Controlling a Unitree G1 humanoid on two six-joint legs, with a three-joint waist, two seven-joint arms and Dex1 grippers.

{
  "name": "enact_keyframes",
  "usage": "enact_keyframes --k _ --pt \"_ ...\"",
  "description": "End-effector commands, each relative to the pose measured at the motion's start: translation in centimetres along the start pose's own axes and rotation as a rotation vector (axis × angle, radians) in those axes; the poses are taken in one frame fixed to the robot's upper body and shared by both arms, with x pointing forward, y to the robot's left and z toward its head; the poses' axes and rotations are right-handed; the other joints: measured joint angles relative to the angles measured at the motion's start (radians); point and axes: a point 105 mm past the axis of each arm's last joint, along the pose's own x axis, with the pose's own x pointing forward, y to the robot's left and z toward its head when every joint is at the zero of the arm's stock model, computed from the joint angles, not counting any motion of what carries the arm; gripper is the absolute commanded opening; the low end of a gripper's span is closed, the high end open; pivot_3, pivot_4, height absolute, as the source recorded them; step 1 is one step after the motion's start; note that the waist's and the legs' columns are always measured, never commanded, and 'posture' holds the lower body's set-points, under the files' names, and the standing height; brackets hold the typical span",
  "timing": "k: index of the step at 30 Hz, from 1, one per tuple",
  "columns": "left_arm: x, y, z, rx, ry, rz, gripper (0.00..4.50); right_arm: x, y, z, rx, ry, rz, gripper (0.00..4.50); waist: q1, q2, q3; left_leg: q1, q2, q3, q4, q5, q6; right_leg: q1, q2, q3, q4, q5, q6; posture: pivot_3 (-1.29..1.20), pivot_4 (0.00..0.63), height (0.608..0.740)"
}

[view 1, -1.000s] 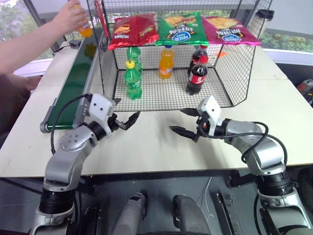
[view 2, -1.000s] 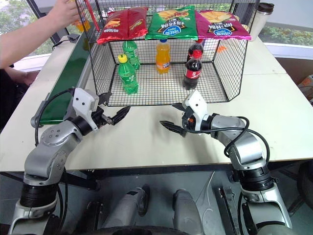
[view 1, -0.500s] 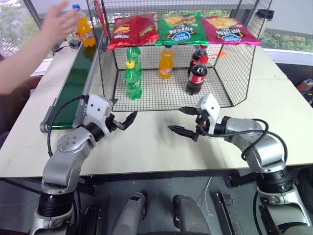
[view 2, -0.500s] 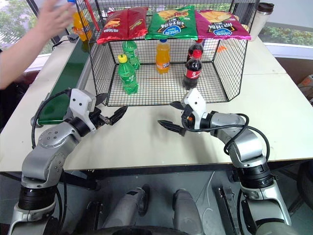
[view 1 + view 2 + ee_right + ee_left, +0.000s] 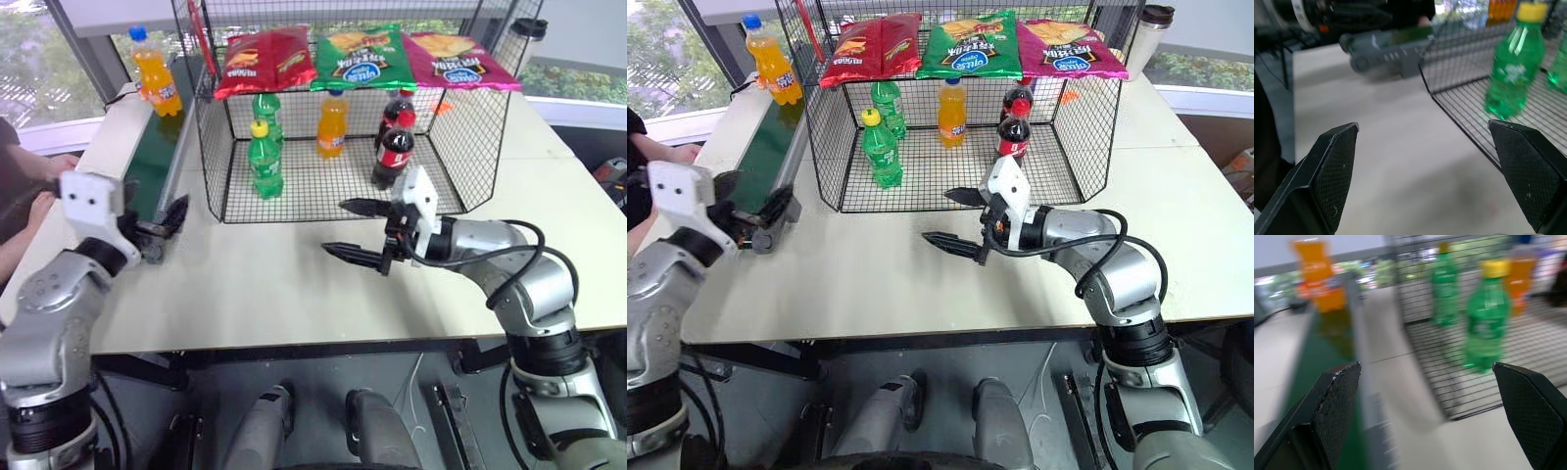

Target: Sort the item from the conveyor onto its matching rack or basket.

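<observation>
While both hands gape empty, orange soda bottle (image 5: pixel 156 76) stands on conveyor (image 5: pixel 147 171).

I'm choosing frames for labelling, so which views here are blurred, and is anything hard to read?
Left wrist view: smeared throughout, the orange soda bottle on the conveyor and green bottles soft. Right wrist view: milder blur, the conveyor end hazy. Both eye views: sharp, the wire cage legible.

Bright, even daylight comes in through the windows (image 5: pixel 39 69) behind the table (image 5: pixel 294 294), which carries only soft shadows. Both head views are sharp, with straight lines bowing slightly toward the edges. The left wrist view is smeared by motion blur; the right wrist view is softer in its far background.
</observation>
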Motion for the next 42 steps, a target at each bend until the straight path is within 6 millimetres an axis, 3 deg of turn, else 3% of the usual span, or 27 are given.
enact_keyframes --k 1,7,18,42 --pt "-0.9 2.1 0.0 0.011 -0.002 0.079 4.5 0.0 1.1 2.5 -0.044 -0.077 0.052 4.39 0.0 0.0 0.0 0.0 0.0 0.0 0.0 0.0 0.0 0.0 0.0 0.0 0.0 0.0 0.0 0.0 0.15 0.738" --pt "-1.4 4.1 -2.2 -0.016 0.033 0.173 4.5 0.0 1.7 1.3 -0.045 -0.041 0.087 4.39 -0.002 0.0 0.0 0.0 0.0 0.0 0.0 0.0 0.0 0.0 0.0 0.0 -0.001 0.0 0.0 0.0 0.15 0.738" --pt "0.0 6.0 -3.5 -0.089 0.017 0.233 4.5 -0.8 0.5 -2.1 0.01 0.042 0.005 4.39 -0.001 0.0 0.0 -0.001 0.0 0.0 -0.001 0.0 0.0 -0.001 -0.001 0.0 -0.002 0.0 0.0 0.0 0.15 0.738" --pt "1.0 5.0 -3.9 -0.079 0.013 0.199 4.5 -0.8 0.5 -2.4 -0.007 0.056 -0.017 4.39 -0.002 0.0 0.0 -0.001 0.0 0.0 -0.001 0.0 0.0 -0.001 -0.001 0.0 -0.001 0.0 0.0 0.0 0.15 0.738"
